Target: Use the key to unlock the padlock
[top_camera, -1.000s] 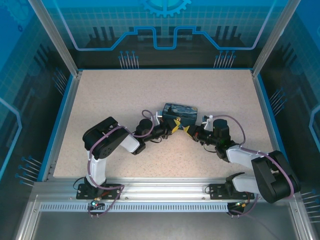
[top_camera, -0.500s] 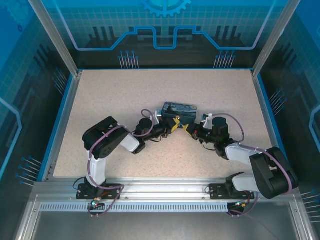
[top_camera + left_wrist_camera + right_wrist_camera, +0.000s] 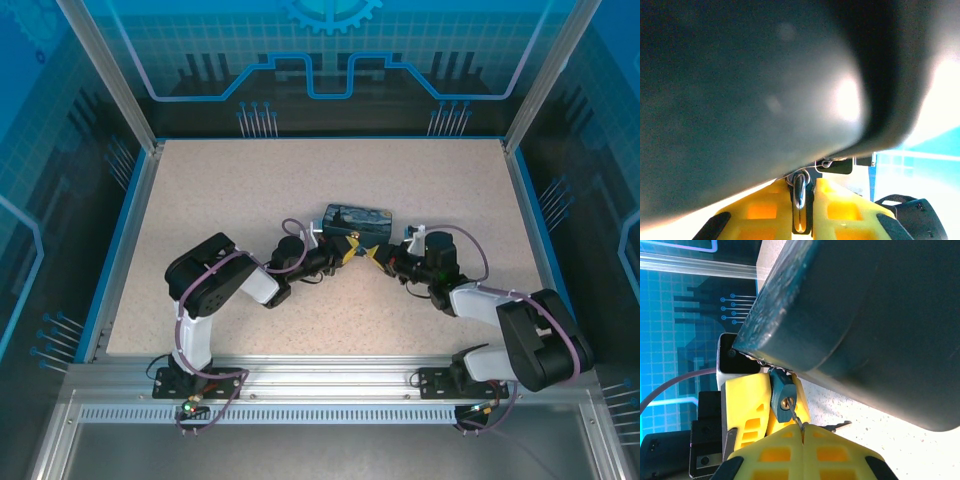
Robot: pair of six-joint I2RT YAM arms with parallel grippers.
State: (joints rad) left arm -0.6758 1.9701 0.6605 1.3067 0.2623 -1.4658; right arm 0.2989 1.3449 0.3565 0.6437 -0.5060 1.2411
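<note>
The small blue padlock (image 3: pixel 781 392) hangs at the front edge of the dark painted box (image 3: pixel 358 222). My left gripper (image 3: pixel 803 186) is shut on the padlock (image 3: pixel 800 192), its yellow fingers (image 3: pixel 742 405) pressing both sides of the body. A thin key (image 3: pixel 796 416) sticks in the brassy keyhole. My right gripper (image 3: pixel 803 430) is shut on the key's outer end, just below the padlock. In the top view the left gripper (image 3: pixel 347 252) and right gripper (image 3: pixel 372 254) meet tip to tip in front of the box.
A second small key (image 3: pixel 838 426) hangs above the speckled table (image 3: pixel 250 190) beside my right fingers. The box's dark wall (image 3: pixel 750 75) looms close above the left gripper. Blue rails edge the table on the left, back and right.
My right gripper has crept a little up and left toward the padlock, and the right forearm has swung with it. The left arm has stayed put.
</note>
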